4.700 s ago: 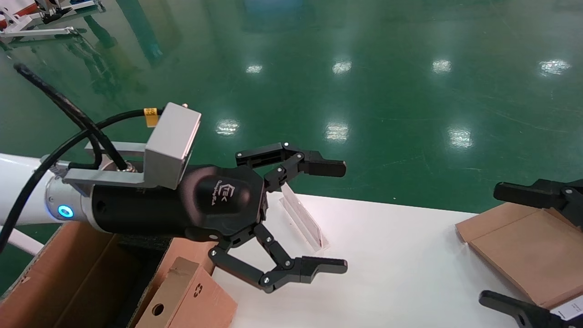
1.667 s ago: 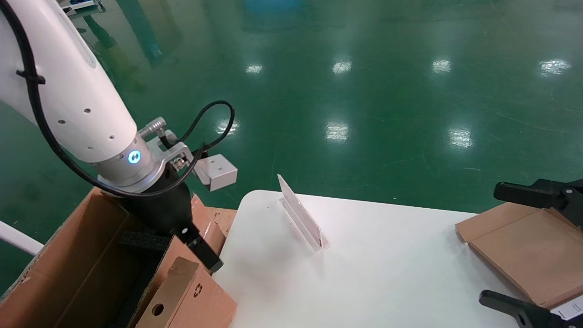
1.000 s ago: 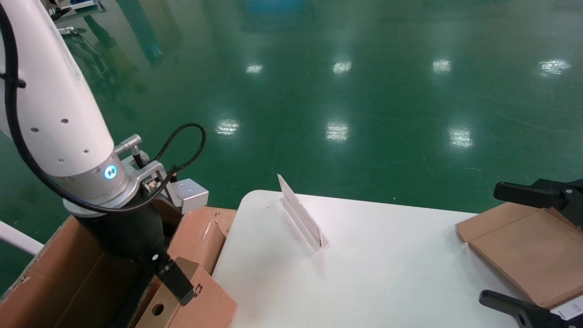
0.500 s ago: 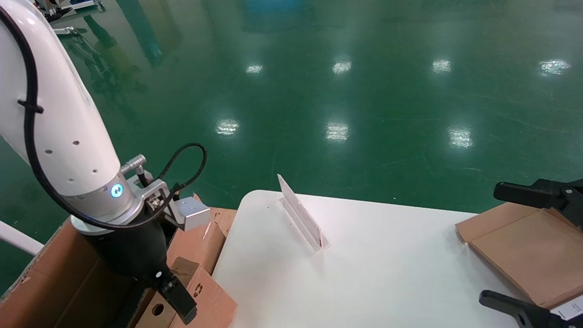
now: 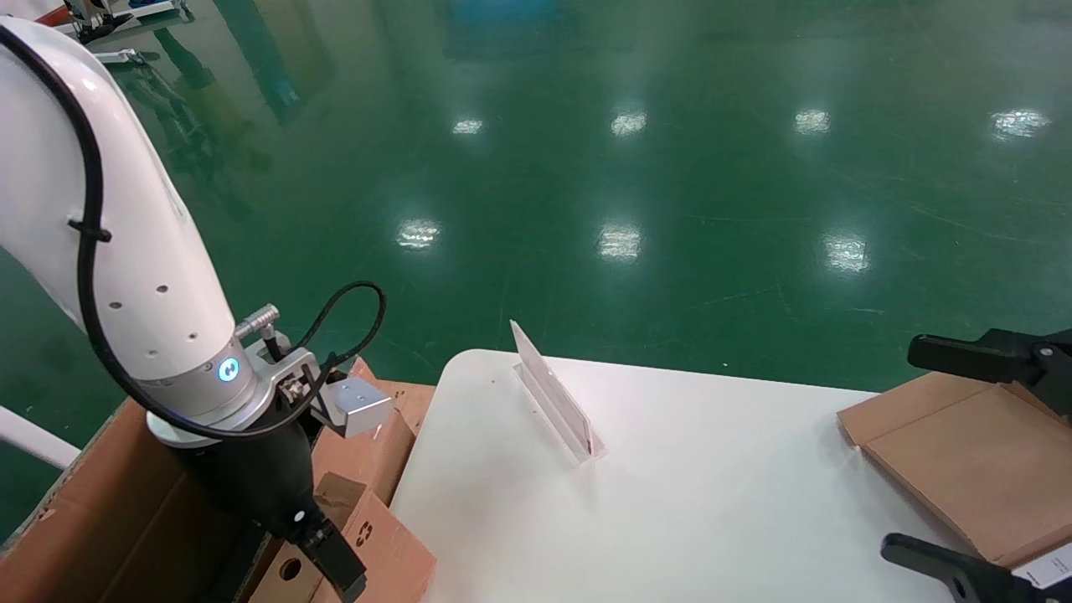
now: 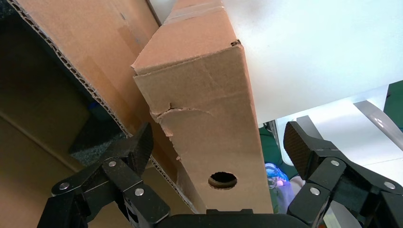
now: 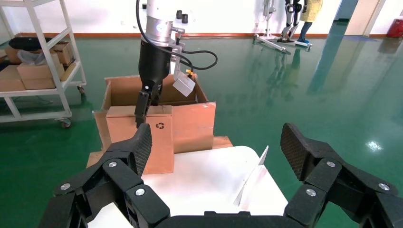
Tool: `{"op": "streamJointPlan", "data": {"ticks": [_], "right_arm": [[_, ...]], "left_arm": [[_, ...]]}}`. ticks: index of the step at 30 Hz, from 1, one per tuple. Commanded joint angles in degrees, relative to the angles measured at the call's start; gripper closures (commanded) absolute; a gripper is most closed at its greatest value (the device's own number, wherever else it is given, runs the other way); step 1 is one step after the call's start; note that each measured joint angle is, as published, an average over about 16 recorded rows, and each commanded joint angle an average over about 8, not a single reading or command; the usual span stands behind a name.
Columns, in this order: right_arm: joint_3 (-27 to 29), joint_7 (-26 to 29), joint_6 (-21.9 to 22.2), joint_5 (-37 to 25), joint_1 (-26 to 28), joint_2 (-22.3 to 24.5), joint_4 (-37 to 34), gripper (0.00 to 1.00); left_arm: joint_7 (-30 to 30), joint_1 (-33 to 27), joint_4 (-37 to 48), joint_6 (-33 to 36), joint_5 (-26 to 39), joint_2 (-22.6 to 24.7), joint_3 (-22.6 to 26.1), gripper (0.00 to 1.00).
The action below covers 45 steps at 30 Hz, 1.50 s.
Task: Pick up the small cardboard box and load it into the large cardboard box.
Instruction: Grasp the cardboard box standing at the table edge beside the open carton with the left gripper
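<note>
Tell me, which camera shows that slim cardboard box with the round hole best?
The left wrist view: the slim box fills it, round hole facing the camera, between the open left gripper. The head view catches only a corner. The right wrist view shows it whole but far off.

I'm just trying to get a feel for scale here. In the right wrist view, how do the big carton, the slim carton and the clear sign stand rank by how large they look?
1. large cardboard box
2. small cardboard box, which stands in front of it, so nearness may flatter it a little
3. clear sign stand, which looks smallest even though it is nearest the camera
</note>
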Motion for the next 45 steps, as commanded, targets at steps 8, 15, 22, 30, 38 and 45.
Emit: {"op": "streamJointPlan", "data": {"ticks": [8, 15, 22, 30, 38, 45], "right_arm": [[0.0, 0.0, 0.0, 0.0, 0.0, 0.0, 0.0, 1.0], [0.0, 0.0, 0.0, 0.0, 0.0, 0.0, 0.0, 1.0], [0.0, 0.0, 0.0, 0.0, 0.0, 0.0, 0.0, 0.13], [0.0, 0.0, 0.0, 0.0, 0.0, 0.0, 0.0, 0.0], [0.0, 0.0, 0.0, 0.0, 0.0, 0.0, 0.0, 0.0], [0.0, 0.0, 0.0, 0.0, 0.0, 0.0, 0.0, 0.0]], "left_arm": [[0.1, 0.4, 0.0, -0.4, 0.3, 0.0, 0.1, 1.0], [0.2, 0.5, 0.0, -0.5, 0.3, 0.0, 0.2, 1.0], [0.2, 0.5, 0.0, -0.5, 0.3, 0.0, 0.2, 1.0], [0.2, 0.5, 0.0, -0.5, 0.4, 0.0, 0.2, 1.0], [0.2, 0.4, 0.0, -0.5, 0.4, 0.0, 0.1, 1.0], [0.3, 0.1, 0.1, -0.5, 0.3, 0.2, -0.6, 1.0]]}}
